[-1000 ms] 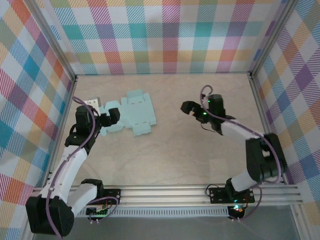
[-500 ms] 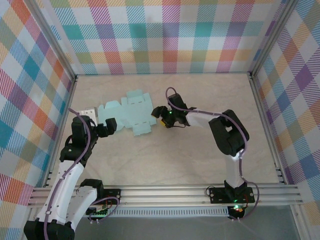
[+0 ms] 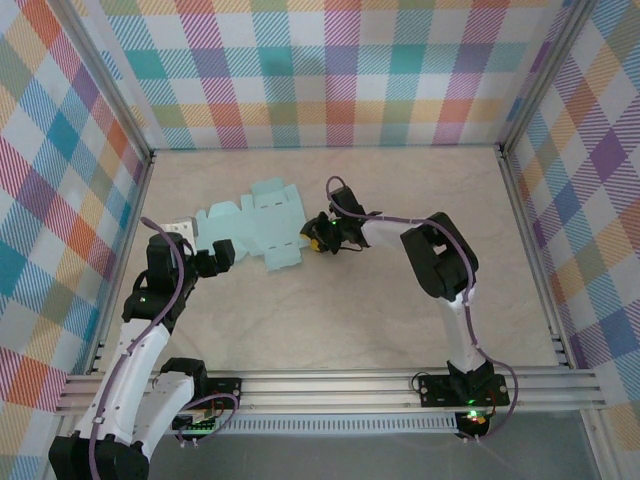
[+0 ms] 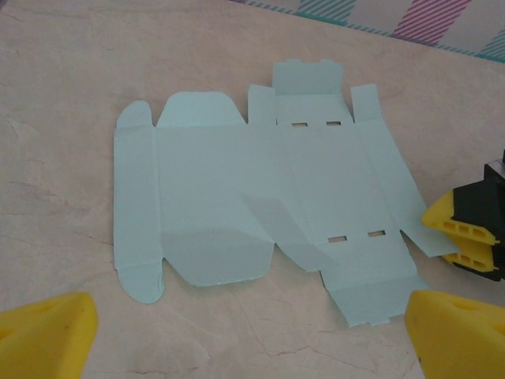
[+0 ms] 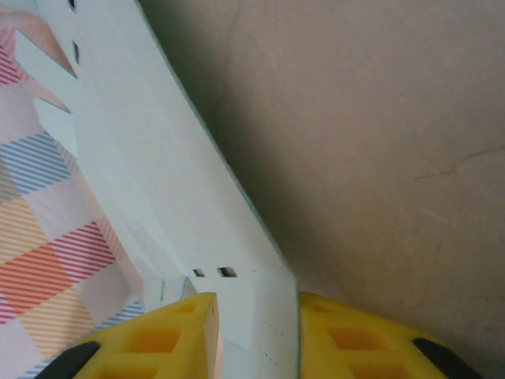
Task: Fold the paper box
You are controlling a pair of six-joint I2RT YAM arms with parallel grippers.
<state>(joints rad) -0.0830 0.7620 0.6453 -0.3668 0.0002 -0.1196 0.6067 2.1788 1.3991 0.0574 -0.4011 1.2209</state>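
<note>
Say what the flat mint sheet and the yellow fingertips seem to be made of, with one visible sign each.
Paper box: probably thin matte card; clean die-cut slots and crease lines. Yellow fingertips: likely matte moulded or printed plastic; hollow cells show in the ends.

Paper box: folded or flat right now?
Spread flat. The paper box lies as one sheet on the table, flaps out; one edge sits inside the right gripper.
</note>
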